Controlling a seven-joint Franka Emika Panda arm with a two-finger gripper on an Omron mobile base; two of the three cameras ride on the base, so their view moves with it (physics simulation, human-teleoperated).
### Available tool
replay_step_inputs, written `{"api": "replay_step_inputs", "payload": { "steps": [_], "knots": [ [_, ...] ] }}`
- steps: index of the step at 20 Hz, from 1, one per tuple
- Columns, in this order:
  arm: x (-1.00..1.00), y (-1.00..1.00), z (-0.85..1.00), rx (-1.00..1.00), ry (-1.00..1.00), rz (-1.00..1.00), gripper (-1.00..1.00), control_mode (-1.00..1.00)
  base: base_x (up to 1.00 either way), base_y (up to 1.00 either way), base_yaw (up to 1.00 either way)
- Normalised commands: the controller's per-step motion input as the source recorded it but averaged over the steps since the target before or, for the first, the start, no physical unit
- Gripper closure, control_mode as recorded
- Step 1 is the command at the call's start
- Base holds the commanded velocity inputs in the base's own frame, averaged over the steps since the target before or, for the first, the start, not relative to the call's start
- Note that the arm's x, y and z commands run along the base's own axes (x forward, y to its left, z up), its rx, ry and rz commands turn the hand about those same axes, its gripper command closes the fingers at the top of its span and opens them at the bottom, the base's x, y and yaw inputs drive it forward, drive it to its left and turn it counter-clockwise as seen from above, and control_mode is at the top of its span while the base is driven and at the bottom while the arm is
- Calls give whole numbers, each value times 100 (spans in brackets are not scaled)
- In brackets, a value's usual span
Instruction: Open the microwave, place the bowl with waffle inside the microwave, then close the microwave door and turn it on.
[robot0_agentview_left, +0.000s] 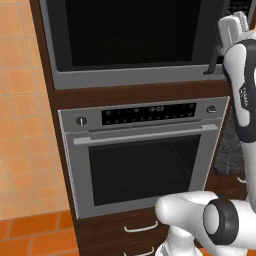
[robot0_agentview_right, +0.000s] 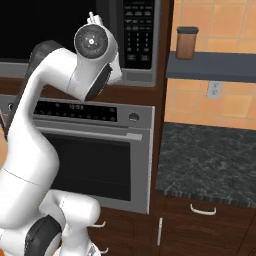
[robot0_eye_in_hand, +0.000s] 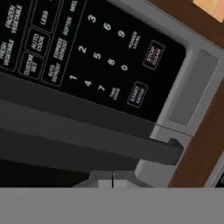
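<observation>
We see the microwave (robot0_agentview_left: 132, 42) built into the dark wood cabinet above the silver oven (robot0_agentview_left: 142, 155); its door (robot0_agentview_left: 135, 32), the wide black glass panel, lies flush with the frame, so it is closed; the slim black handle (robot0_agentview_left: 214, 57) runs down the door's right edge. The gripper (robot0_eye_in_hand: 112, 183) is raised in front of the microwave's right side, close to the handle and the keypad (robot0_agentview_right: 138, 32); in the hand view the two fingertips meet with only a thin seam between them, pressed together and holding nothing. That same view looks along the handle (robot0_eye_in_hand: 87, 144), which crosses as a dark bar, with the keypad beyond it; we can read the number keys and a start button (robot0_eye_in_hand: 137, 94) and a stop button (robot0_eye_in_hand: 154, 54) there.

As for containers: a brown canister (robot0_agentview_right: 185, 42) with a dark lid stands upright on the grey shelf (robot0_agentview_right: 212, 66) to the right of the cabinet, against the orange tiled wall; we cannot tell what is in it. The oven's door is closed too, and behind its mesh window we make out only rack lines. Below the shelf lies a dark speckled counter (robot0_agentview_right: 205, 162). We cannot see through the microwave's black glass, so we cannot tell whether the bowl with waffle is inside.
</observation>
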Motion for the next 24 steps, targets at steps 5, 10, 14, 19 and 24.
{"api": "replay_step_inputs", "payload": {
  "steps": [5,10,14,19,24],
  "knots": [
    [13,-78,-6,24,14,0,100,-100,0,0,0],
    [7,-5,-34,12,1,0,100,-100,0,0,0],
    [11,2,-27,13,0,0,100,-100,0,0,0],
    [45,0,-4,20,0,-7,100,-100,0,0,0],
    [36,0,-16,16,0,-4,100,-100,0,0,0]
  ]
}}
